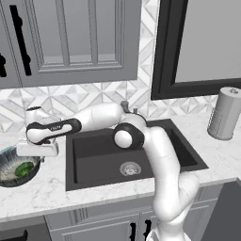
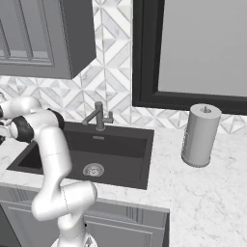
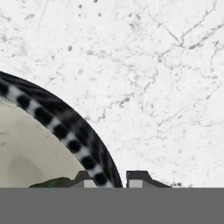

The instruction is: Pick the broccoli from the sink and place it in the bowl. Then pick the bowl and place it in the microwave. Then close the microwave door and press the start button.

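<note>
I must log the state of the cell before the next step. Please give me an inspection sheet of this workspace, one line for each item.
Surface: white marble counter around the sink.
Job's things: broccoli lies in the bowl, left of the sink; sink basin holds only its drain.
Clutter: paper towel roll stands right of the sink.
Grippers: gripper straddles the bowl's rim, one fingertip inside, one outside; not closed on it.
Cables: nothing seen.
Surroundings: faucet, tiled backsplash, grey cabinets, dark-framed window.

Base views share sink [image 1: 94, 155], hand view seemingly close
</note>
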Tool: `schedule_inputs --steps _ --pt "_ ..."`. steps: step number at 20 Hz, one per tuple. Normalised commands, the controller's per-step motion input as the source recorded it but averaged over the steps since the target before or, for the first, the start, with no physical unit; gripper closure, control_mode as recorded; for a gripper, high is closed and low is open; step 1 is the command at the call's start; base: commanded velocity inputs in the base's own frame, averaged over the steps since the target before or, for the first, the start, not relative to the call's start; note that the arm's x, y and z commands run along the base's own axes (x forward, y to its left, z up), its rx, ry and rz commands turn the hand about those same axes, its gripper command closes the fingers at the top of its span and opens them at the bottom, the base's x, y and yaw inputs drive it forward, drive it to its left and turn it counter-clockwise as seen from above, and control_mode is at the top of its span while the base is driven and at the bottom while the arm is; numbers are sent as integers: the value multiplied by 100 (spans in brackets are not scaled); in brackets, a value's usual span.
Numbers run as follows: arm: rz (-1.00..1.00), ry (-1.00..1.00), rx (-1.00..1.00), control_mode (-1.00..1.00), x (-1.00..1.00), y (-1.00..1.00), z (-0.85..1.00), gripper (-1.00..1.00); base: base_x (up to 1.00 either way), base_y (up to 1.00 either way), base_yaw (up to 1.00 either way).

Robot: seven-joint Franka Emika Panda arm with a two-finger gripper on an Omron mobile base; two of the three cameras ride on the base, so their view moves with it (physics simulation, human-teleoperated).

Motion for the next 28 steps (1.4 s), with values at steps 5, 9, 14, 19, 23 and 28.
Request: schedule_inputs --steps 5,9,14,19,23,28 --pt "0 -24 11 -100 -56 -56 49 100 0 0 0" --pt "-1 -24 12 -100 -44 -54 54 100 0 0 0" --pt "-11 -8 17 -100 -33 -69 41 100 0 0 0" --pt "-19 0 20 -100 -31 -74 50 100 0 0 0" --pt "-25 0 12 -100 -37 -73 53 100 0 0 0" --pt "-34 0 3 -100 -39 -72 45 100 0 0 0"
